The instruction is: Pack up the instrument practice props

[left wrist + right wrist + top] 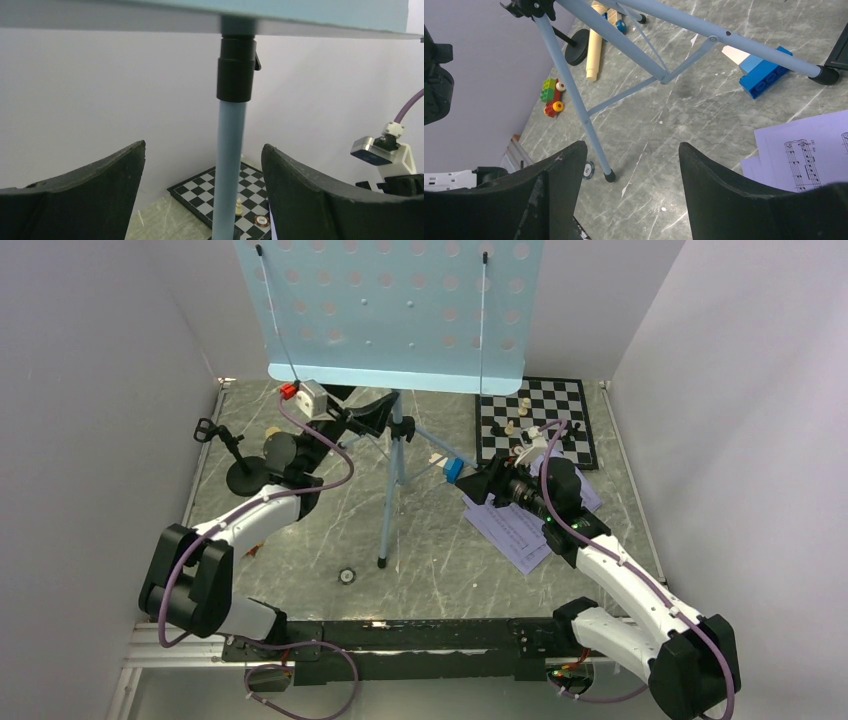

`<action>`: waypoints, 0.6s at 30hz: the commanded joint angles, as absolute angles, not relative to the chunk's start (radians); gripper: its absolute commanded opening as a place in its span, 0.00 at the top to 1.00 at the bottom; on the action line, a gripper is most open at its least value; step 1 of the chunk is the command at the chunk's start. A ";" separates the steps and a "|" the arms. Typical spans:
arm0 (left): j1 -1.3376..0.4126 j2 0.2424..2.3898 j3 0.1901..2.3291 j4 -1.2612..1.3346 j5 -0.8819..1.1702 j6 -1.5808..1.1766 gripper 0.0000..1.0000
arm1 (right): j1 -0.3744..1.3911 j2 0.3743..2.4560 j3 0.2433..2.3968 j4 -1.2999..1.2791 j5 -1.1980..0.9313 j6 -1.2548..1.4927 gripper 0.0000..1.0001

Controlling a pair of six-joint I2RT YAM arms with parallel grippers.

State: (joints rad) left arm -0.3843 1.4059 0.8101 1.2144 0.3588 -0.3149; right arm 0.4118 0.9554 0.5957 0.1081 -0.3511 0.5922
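The light-blue perforated music stand [390,310] stands at mid-table on its tripod legs [388,510]. My left gripper [378,418] is open with its fingers either side of the stand's pole [227,170], just below the black collar [236,70], not touching it. My right gripper [478,485] is open and empty, above the table beside the lavender sheet-music pages [520,530], which also show in the right wrist view [809,150]. The black round-based mic stand [245,478] is at the left. The tan rolling pin lies by its base [576,47].
A chessboard [535,420] with pieces lies at the back right. A blue block [453,470] sits by a tripod foot. A coloured toy car [551,97] is near the left wall. A poker chip [347,576] lies by the front leg. Walls close in on three sides.
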 commanded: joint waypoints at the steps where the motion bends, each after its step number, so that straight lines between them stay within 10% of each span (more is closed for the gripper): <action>1: -0.417 1.434 0.860 1.168 0.371 -0.267 0.10 | 0.419 0.954 0.627 0.164 -0.371 0.597 0.28; 18: -0.429 1.466 0.905 1.157 0.347 -0.249 0.13 | 0.426 0.974 0.638 0.170 -0.375 0.605 0.28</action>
State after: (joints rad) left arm -0.4225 1.4403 0.8459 1.1736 0.3496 -0.2481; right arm 0.4198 0.9611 0.5957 0.1081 -0.3511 0.5953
